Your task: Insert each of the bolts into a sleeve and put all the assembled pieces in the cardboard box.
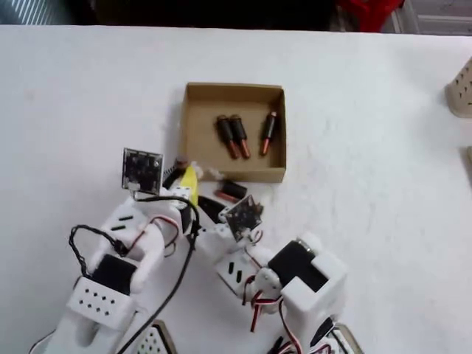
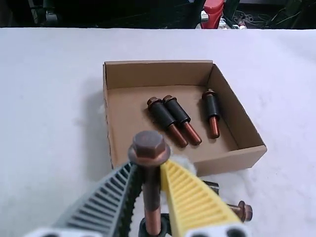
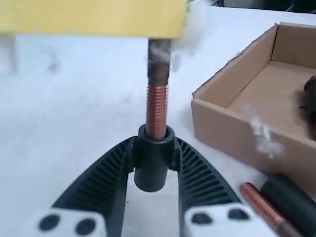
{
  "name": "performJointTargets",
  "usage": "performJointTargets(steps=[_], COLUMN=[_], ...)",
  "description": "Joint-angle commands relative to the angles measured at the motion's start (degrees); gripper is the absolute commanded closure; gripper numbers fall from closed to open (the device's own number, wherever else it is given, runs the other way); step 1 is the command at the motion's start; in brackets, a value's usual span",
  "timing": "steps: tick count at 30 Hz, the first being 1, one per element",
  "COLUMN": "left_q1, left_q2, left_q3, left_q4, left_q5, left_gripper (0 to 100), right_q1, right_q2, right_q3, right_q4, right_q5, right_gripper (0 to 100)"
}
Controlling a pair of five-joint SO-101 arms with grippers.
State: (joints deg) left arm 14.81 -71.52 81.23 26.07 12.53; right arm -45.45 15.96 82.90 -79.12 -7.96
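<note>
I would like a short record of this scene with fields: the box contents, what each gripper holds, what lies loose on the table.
in cardboard box: three assembled pieces
left gripper: shut on held bolt
right gripper: shut on held sleeve
assembly state: held bolt's threaded end sits in the mouth of held sleeve
loose on table: loose bolt and loose sleeve, beside the box

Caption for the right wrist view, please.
Right gripper holds a black sleeve with a copper bolt tip inside.

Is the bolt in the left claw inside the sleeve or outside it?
Partly in: the bolt has its threaded tip in the sleeve held by the right claw; most thread is exposed.
</note>
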Motion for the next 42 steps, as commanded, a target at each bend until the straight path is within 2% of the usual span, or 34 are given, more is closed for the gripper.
performJointTargets(steps=[1, 8, 16, 18, 22, 25, 32, 37, 42], left_q1=[2.68, 2.51, 2.95, 2.59, 2.59, 2.42, -0.75, -4.26, -8.04], left_q2=[-1.27, -1.36, -1.63, -1.63, -1.63, -1.63, -1.71, -1.71, -1.71], left_q3=[1.05, 1.67, 4.92, 5.19, 5.36, 5.36, 3.08, -2.46, -9.49], left_q4=[2.90, 8.44, 8.44, 8.53, 8.79, 8.79, 8.79, 8.88, 10.46], left_q5=[-0.88, -3.96, -3.96, -3.78, -3.69, -3.60, -3.52, 1.67, 3.69], left_gripper=[98, 98, 96, 90, 71, 63, 63, 63, 63], right_q1=[0.48, 0.48, 0.48, 0.48, 0.48, 0.48, 0.48, 0.48, 0.48], right_q2=[-0.31, -0.31, -0.31, -0.31, -0.31, -0.31, -0.31, -0.31, -0.31], right_q3=[-1.14, -1.14, -1.14, -1.14, -1.14, -1.14, -1.14, -1.14, -1.14], right_q4=[-0.04, -0.04, -0.04, -0.04, -0.04, -0.04, -0.04, -0.04, -0.04], right_q5=[-0.44, -0.53, -0.53, -0.53, -0.53, -0.53, -0.44, -0.44, -0.44], right_gripper=[98.2, 98.2, 98.2, 98.2, 98.2, 98.2, 98.2, 98.2, 98.2])
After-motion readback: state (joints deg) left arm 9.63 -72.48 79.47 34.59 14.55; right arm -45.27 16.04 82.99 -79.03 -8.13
